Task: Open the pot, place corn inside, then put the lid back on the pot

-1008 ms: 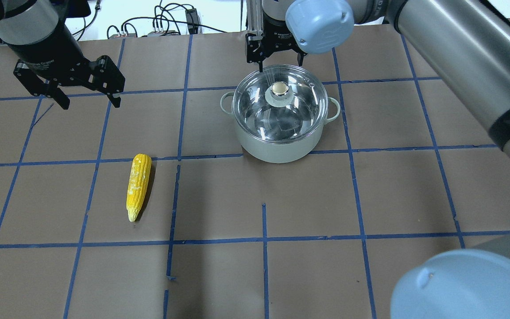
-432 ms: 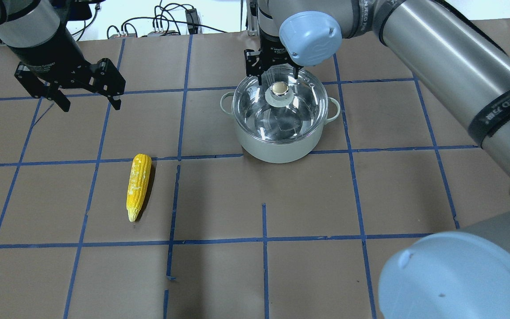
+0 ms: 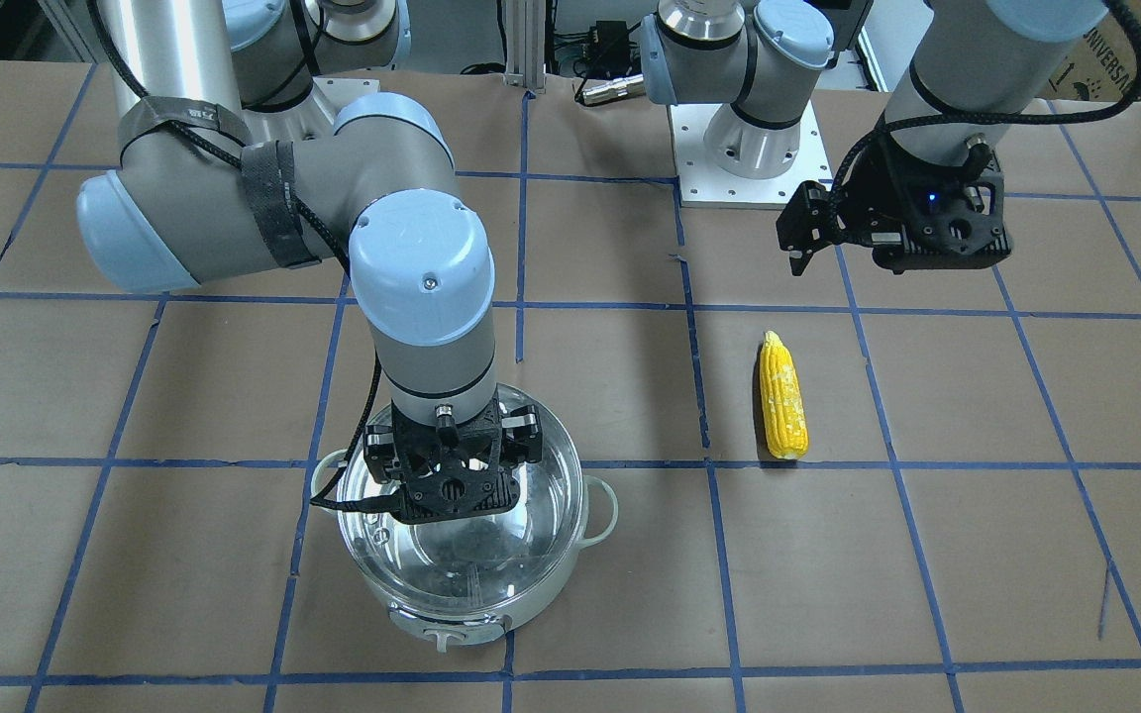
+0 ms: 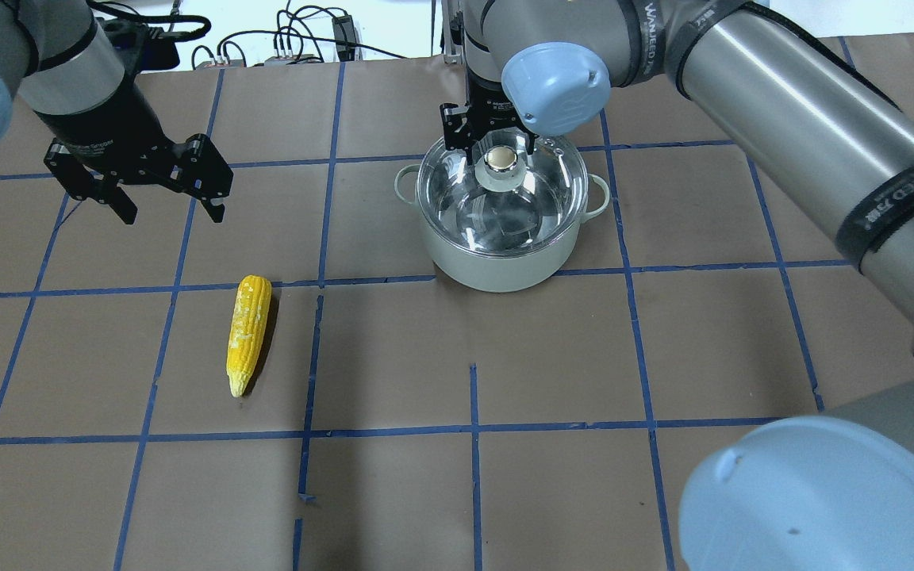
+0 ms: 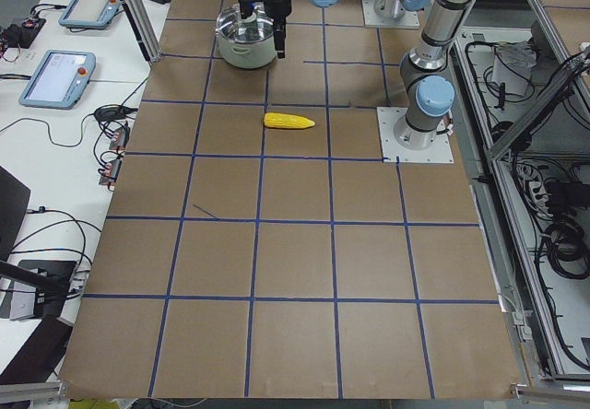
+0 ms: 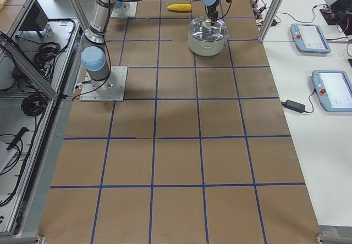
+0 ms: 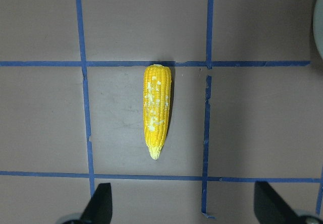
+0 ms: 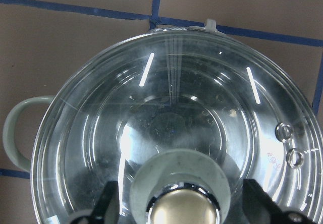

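Lid on pot, near the far edge. My right gripper sits low over it, jaws apart either side of the knob, gripping nothing yet. Left gripper wide open, empty, hanging near the corn, which lies flat mid-counter on my left. I judge nothing done: lifting lid, loading corn, re-lidding all remain.

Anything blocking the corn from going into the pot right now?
Yes: the lid sits on the pot, closing its mouth. The right pincer straddles the lid's knob, open, not yet gripping. On the table between the corn and pot, nothing visible stands in the way.
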